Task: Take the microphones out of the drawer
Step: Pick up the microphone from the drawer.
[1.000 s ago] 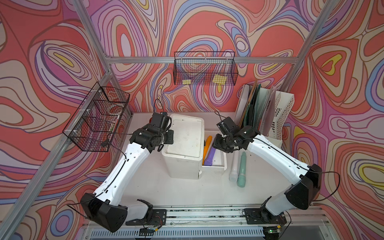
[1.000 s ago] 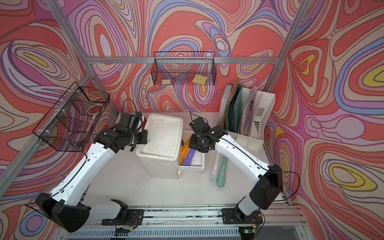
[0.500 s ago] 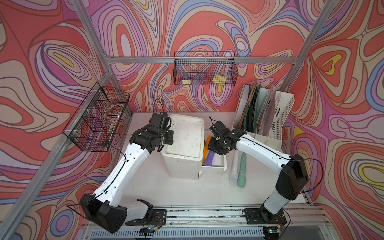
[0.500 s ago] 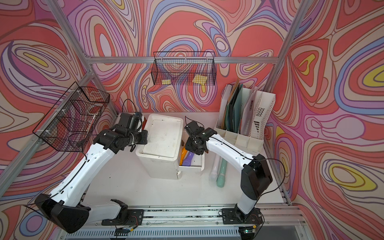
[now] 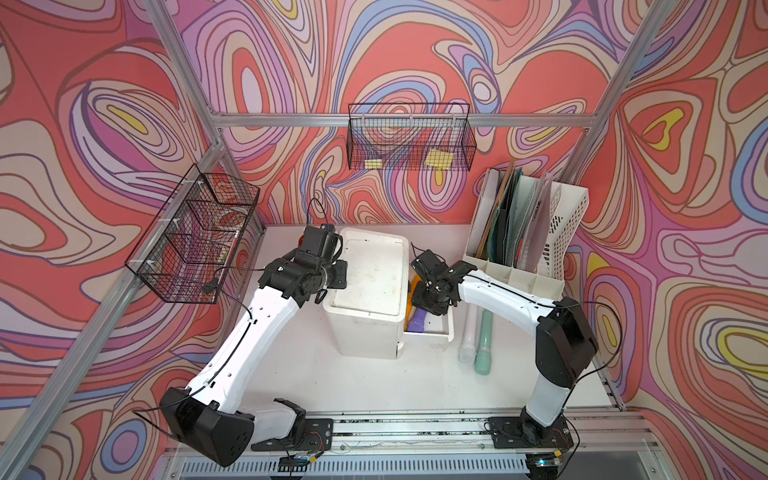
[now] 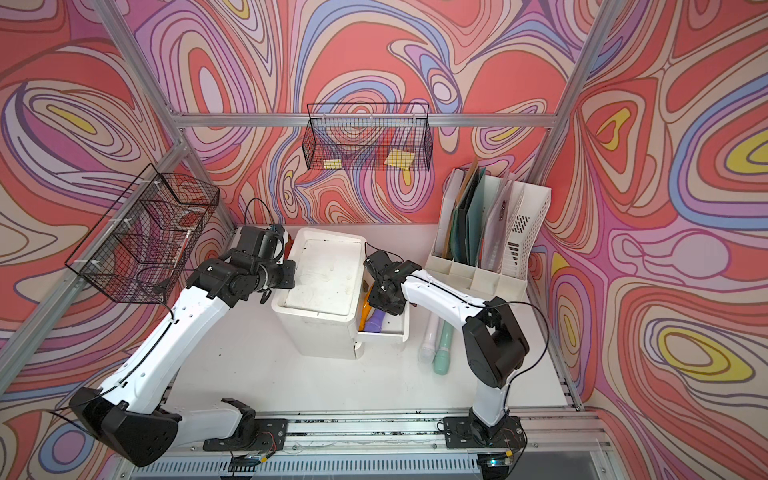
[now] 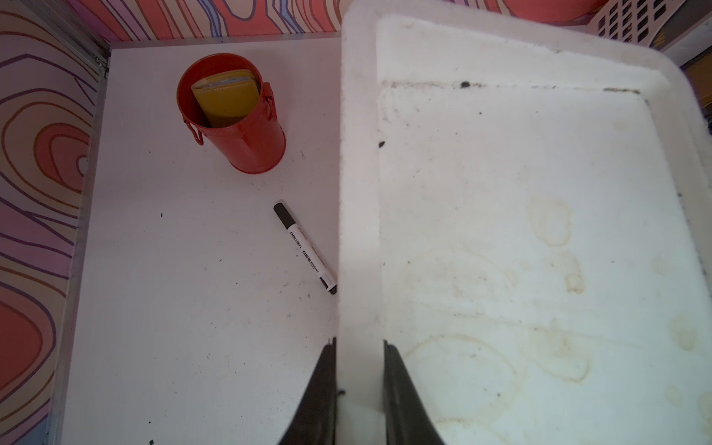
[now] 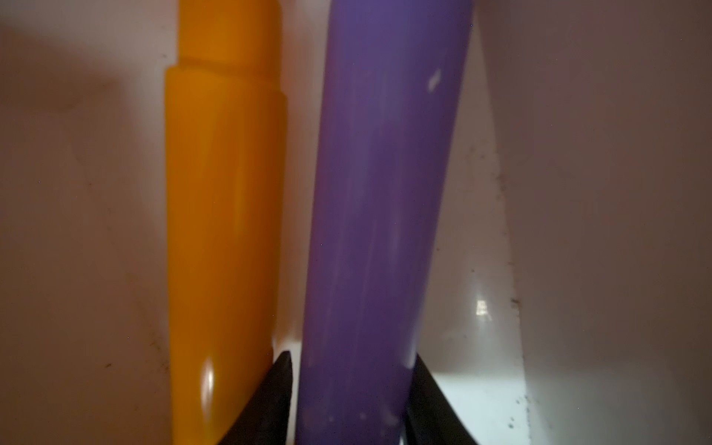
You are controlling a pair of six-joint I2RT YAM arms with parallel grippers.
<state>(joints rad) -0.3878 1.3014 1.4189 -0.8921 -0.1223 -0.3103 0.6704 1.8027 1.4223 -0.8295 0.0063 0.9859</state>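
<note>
A white drawer unit [image 5: 370, 291] stands mid-table with its drawer [image 5: 430, 332] pulled out to the right. A purple microphone [image 5: 417, 322] and an orange microphone [image 5: 413, 291] lie side by side in it. My right gripper [image 5: 430, 297] reaches down into the drawer. In the right wrist view it [image 8: 350, 362] is open, one finger on each side of the purple microphone [image 8: 385, 192], with a thin gap on the orange microphone's [image 8: 223, 212] side. My left gripper [image 7: 359, 346] is shut on the unit's raised top rim [image 7: 358, 231].
A white microphone [image 5: 467, 332] and a green one [image 5: 484, 345] lie on the table right of the drawer. A file rack [image 5: 528, 232] stands behind them. Left of the unit are a red cup [image 7: 235, 115] and a marker [image 7: 304, 246]. Wire baskets [image 5: 191, 232] [image 5: 409, 141] hang on the walls.
My right arm has swung left and lowered its gripper into the drawer, over the purple microphone. The left arm has not moved.
</note>
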